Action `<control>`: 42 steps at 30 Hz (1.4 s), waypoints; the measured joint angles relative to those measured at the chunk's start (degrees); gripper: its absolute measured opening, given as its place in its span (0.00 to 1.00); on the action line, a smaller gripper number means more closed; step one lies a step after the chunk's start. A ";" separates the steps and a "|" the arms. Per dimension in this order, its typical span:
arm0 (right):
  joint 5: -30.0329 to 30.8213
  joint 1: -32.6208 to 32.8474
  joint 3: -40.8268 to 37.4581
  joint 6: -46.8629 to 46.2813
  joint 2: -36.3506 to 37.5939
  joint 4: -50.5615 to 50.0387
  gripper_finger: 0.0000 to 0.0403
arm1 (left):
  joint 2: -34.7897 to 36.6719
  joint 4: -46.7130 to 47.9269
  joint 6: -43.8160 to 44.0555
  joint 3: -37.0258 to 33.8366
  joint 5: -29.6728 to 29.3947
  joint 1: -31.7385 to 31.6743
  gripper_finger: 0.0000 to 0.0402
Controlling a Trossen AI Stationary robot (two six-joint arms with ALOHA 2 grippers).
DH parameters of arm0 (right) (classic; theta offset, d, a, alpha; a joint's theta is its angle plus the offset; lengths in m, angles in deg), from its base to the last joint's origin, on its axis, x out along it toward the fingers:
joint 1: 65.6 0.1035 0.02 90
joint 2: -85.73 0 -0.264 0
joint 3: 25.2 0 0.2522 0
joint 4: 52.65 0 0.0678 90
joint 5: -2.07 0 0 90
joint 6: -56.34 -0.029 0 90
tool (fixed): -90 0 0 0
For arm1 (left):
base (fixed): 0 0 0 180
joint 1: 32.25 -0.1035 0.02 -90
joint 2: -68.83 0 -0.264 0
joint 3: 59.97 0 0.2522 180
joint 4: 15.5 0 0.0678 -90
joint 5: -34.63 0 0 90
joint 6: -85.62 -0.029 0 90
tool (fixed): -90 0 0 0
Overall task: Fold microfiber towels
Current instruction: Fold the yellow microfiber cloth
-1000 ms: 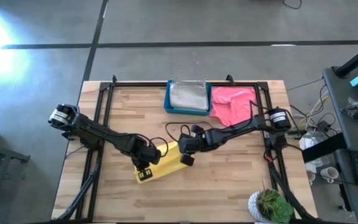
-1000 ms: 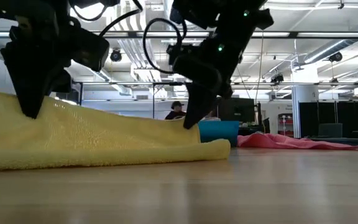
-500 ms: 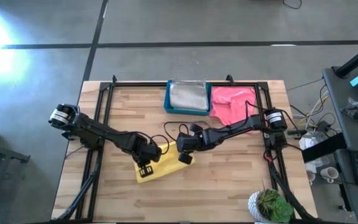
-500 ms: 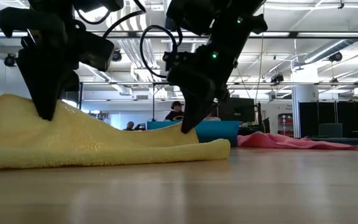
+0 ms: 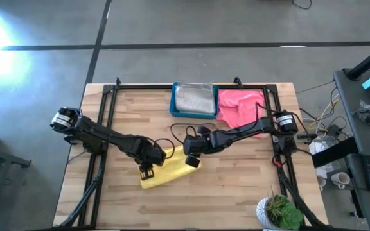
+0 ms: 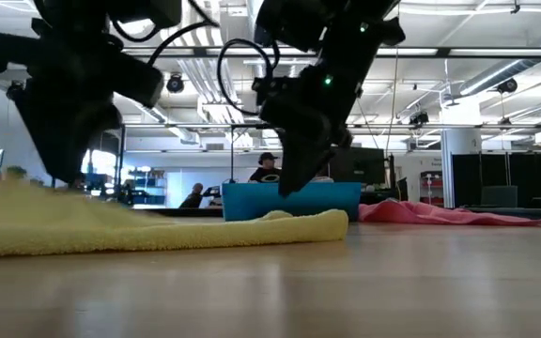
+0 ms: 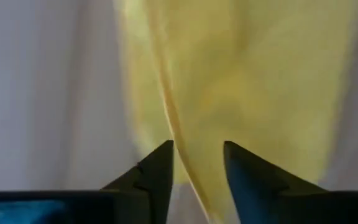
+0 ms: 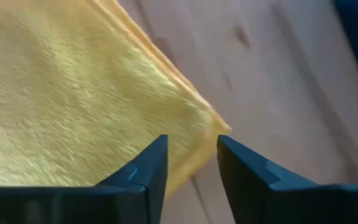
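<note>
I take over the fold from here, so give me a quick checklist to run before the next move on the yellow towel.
1. Yellow towel flat on the table: not yet, left part still raised.
2. Left gripper over the towel's near end, open: ok.
3. Right gripper at the towel's far corner, open: ok.
4. Towel released by both: ok.
5. Pink towel and blue bin apart from the fold area: ok.

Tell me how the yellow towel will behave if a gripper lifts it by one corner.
The yellow towel will probably drape and sag: in the low view it lies limp in soft humps on the table. It looks light, thin cloth with folded layers. Its napped surface in the right wrist view suggests the right gripper would grip it without slipping. The left gripper hovers at its other end.
</note>
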 joint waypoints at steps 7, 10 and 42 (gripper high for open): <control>-0.10 -2.58 -0.01 -0.86 5.76 -7.10 0.40 | 0.86 21.76 -0.80 3.08 -0.29 -2.78 0.43; -3.54 -2.58 -0.02 -3.49 8.22 -6.96 0.41 | 1.72 18.94 -0.37 2.87 -0.02 -2.49 0.44; -25.57 0.88 -0.76 -14.22 -3.35 -1.05 0.02 | 8.48 -19.22 0.46 -8.25 5.65 1.46 0.44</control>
